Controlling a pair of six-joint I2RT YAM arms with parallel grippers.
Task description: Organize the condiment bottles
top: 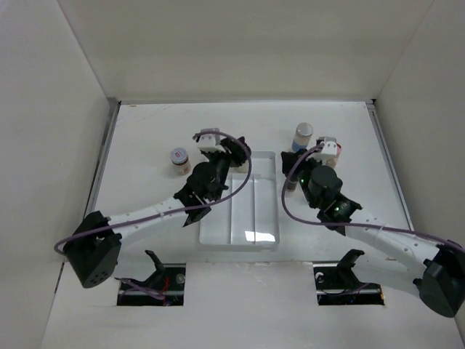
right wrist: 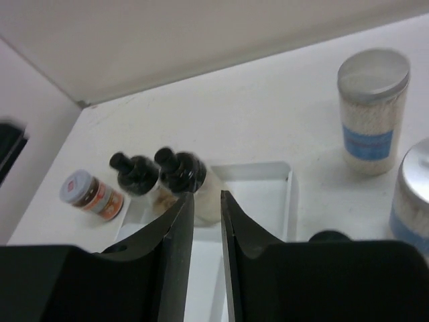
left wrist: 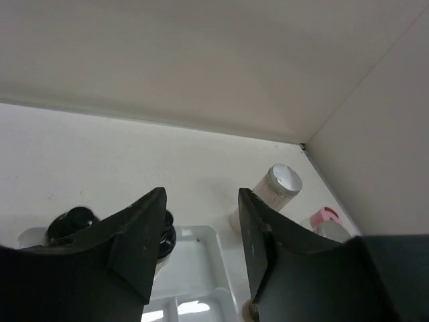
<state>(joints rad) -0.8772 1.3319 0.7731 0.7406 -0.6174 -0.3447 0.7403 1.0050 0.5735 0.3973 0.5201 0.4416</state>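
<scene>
A white divided tray (top: 254, 218) lies in the middle. My left gripper (top: 231, 156) hovers over its far left corner, open and empty (left wrist: 201, 194). Two black-capped bottles (right wrist: 137, 173) (right wrist: 181, 171) stand in the tray's far left end; one shows beside my left finger (left wrist: 77, 221). My right gripper (top: 294, 174) is at the tray's far right edge, jaws narrowly apart with nothing between them (right wrist: 206, 194). A black cap (right wrist: 328, 236) sits just right of it. A silver-capped, blue-labelled bottle (top: 302, 137) and a pink-capped jar (left wrist: 325, 216) stand behind it. A red-labelled jar (top: 179, 160) stands left of the tray.
Another silver-capped, blue-labelled jar (right wrist: 412, 194) is close on the right in the right wrist view. White walls enclose the table at the back and on both sides. The tray's near compartments (top: 240, 225) hold nothing.
</scene>
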